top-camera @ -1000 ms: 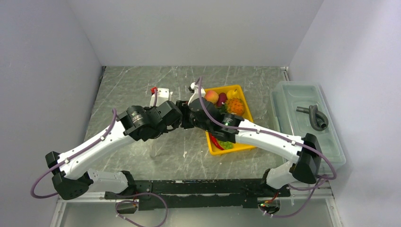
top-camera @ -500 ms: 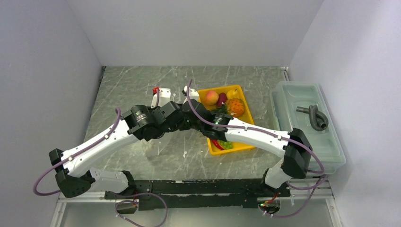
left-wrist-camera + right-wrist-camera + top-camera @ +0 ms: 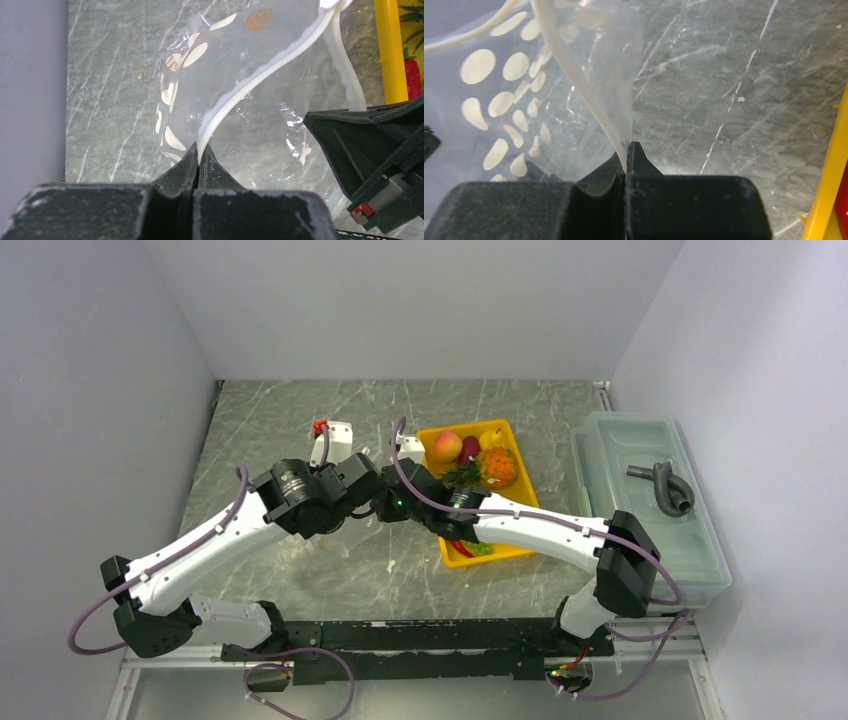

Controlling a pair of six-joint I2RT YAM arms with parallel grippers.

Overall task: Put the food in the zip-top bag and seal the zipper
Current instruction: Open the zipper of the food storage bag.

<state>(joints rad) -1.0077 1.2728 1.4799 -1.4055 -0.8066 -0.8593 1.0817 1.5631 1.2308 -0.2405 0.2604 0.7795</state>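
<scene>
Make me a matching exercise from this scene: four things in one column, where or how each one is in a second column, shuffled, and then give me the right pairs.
Column one
1. left gripper
2. peach
3. grey hose
4. red chilli

Column two
A. lying on the translucent lidded bin
B. near end of the yellow tray
C. shut on the zipper
D. far end of the yellow tray

Pairs: 1-C, 2-D, 3-A, 4-B
</scene>
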